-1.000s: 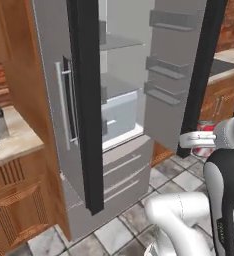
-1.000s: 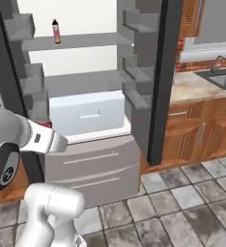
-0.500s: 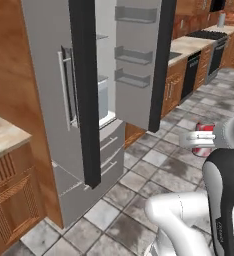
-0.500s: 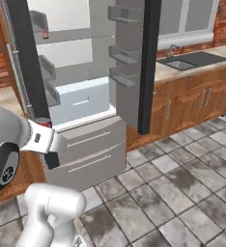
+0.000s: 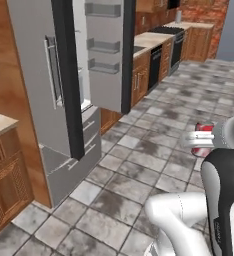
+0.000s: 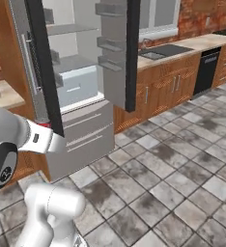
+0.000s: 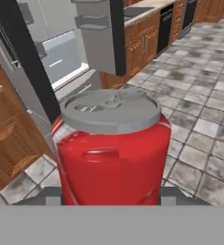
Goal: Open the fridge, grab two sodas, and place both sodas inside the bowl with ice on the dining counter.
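Note:
My gripper [image 7: 111, 195] is shut on a red soda [image 7: 113, 153] with a silvery lid, which stands upright between the fingers. In the left base view the same soda [image 5: 204, 138] shows at the end of my arm, over the tiled floor. The light-grey fridge [image 5: 36, 85] stands at the left, well away from the gripper. Its right door [image 5: 108, 55] is swung open, with grey door shelves. From the right base view the fridge [image 6: 78, 89] shows its white inside and the drawers below. The bowl and the dining counter are out of view.
A wall counter with a sink [image 6: 162, 50] and wooden cabinets runs right of the fridge, continuing past a black dishwasher [image 6: 205, 71]. A low wooden cabinet with a beige top [image 5: 1, 185] stands at the near left. Grey tiled floor [image 5: 154, 150] spreads ahead.
The whole picture has shifted: the base has turned and backed off, so the fridge sits farther away and to the left. The red soda stays in my gripper.

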Motion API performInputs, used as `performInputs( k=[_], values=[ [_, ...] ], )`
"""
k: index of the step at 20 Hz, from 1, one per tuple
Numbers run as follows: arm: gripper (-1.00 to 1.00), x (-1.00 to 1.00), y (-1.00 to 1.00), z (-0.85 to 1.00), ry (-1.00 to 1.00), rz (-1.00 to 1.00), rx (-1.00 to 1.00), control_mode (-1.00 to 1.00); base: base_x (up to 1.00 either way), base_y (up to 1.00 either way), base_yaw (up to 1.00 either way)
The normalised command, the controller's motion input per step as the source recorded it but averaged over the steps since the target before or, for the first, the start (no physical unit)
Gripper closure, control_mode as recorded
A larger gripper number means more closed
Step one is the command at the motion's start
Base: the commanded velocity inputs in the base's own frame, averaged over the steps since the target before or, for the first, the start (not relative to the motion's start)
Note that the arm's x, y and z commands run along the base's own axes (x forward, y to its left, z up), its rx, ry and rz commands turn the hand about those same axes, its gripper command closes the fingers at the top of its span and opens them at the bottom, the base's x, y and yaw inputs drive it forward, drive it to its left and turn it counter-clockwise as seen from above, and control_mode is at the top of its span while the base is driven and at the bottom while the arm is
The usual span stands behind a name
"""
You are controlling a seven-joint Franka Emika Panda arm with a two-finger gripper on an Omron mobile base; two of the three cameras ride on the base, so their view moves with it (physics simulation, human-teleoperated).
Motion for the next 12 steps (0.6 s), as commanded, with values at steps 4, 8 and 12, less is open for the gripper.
performInputs(
  k=[4, 8, 12],
  values=[
    [1.0, 0.0, 0.0, 0.0, 0.0, 0.0, 0.0, 1.0, -1.0, -0.02, -0.26],
    [1.0, 0.0, 0.0, 0.0, 0.0, 0.0, 0.0, 1.0, -1.0, -0.11, -0.23],
    [1.0, 0.0, 0.0, 0.0, 0.0, 0.0, 0.0, 1.0, -1.0, -0.48, -0.18]
  ],
)
